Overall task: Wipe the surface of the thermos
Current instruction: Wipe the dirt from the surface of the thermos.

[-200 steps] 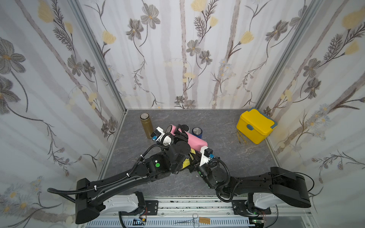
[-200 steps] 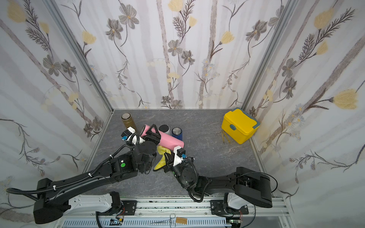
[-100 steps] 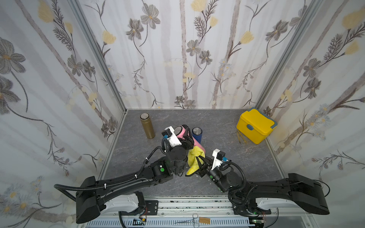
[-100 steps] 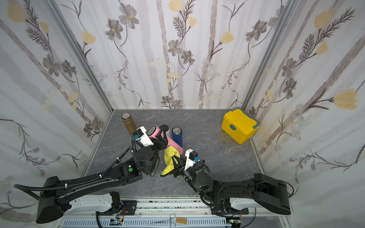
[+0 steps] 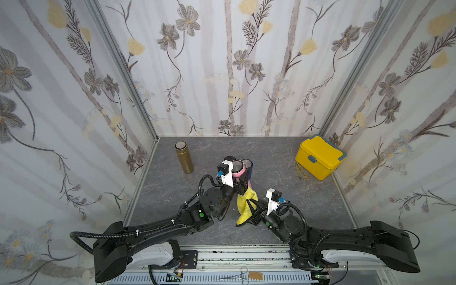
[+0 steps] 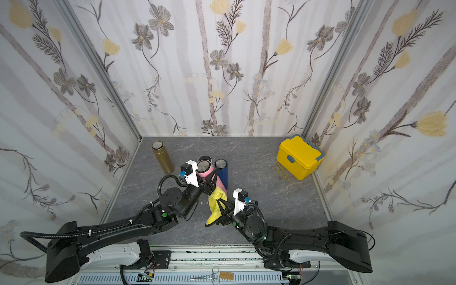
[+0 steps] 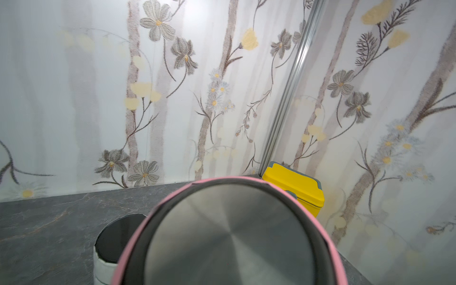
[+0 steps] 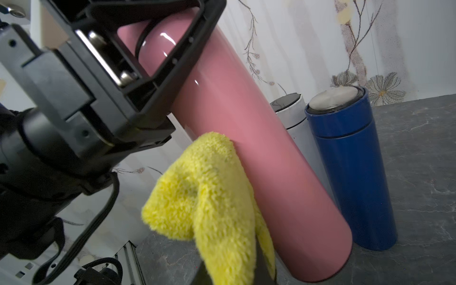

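Table: yellow box back right, gold flask back left, both out of play. I've got the pink thermos clamped in the left fingers near its top, tilted, long axis slanting down toward the blue flask. Right fingers are closed on the yellow cloth, which touches the thermos's lower side. Right arm does the wiping, along that axis.

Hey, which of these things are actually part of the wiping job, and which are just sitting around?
In use:
pink thermos, held tilted by the left gripper
yellow cloth, held by the right gripper, touching the thermos

Lying about:
blue thermos
white thermos
gold thermos
yellow box
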